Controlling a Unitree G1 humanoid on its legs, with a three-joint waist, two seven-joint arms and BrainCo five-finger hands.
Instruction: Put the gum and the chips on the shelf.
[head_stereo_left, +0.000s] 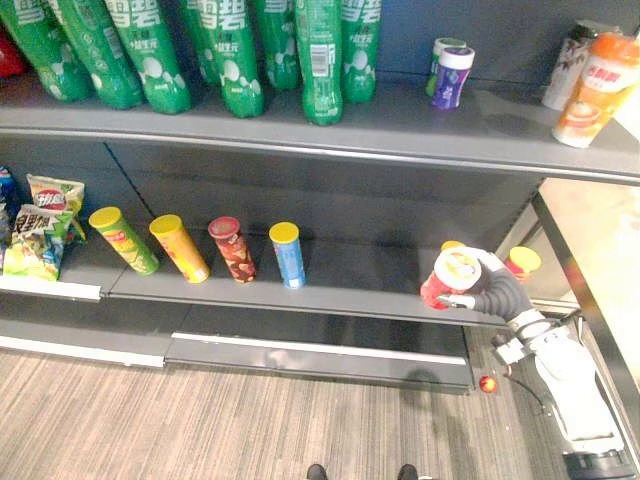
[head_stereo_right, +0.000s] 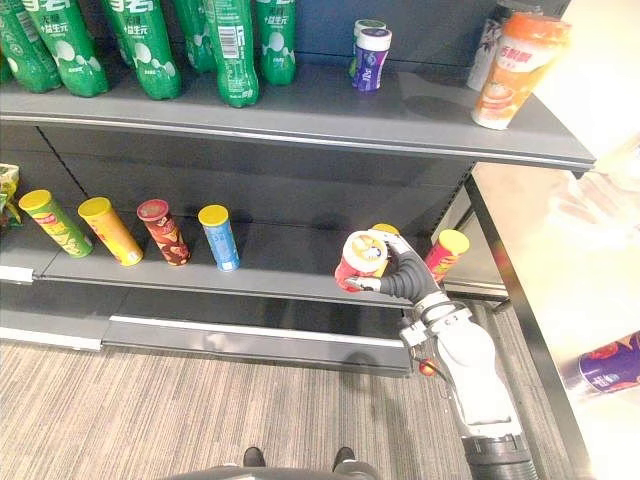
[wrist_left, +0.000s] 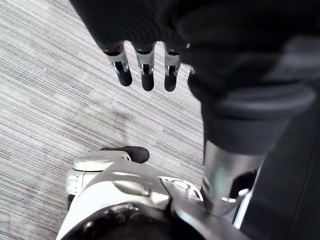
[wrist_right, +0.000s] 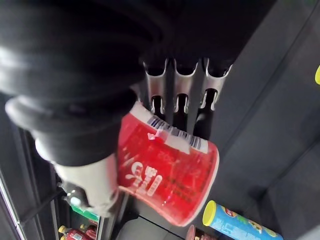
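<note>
My right hand (head_stereo_left: 497, 292) is shut on a red chips tub (head_stereo_left: 447, 279) with a pale lid and holds it tilted over the right end of the lower shelf (head_stereo_left: 340, 285). In the right wrist view the fingers (wrist_right: 176, 95) curl over the red tub (wrist_right: 167, 172). Two gum jars (head_stereo_left: 452, 73), one purple and one green, stand on the upper shelf (head_stereo_left: 400, 125). Another purple jar (head_stereo_right: 612, 365) lies on the pale table at the right. My left hand (wrist_left: 145, 67) hangs over the floor with its fingers straight and holds nothing.
Several chips cans (head_stereo_left: 235, 248) stand tilted in a row on the lower shelf, and two yellow-lidded ones (head_stereo_left: 522, 262) sit behind my right hand. Green bottles (head_stereo_left: 320, 55) line the upper shelf, with drink bottles (head_stereo_left: 595, 90) at its right end. Snack bags (head_stereo_left: 40, 225) sit far left.
</note>
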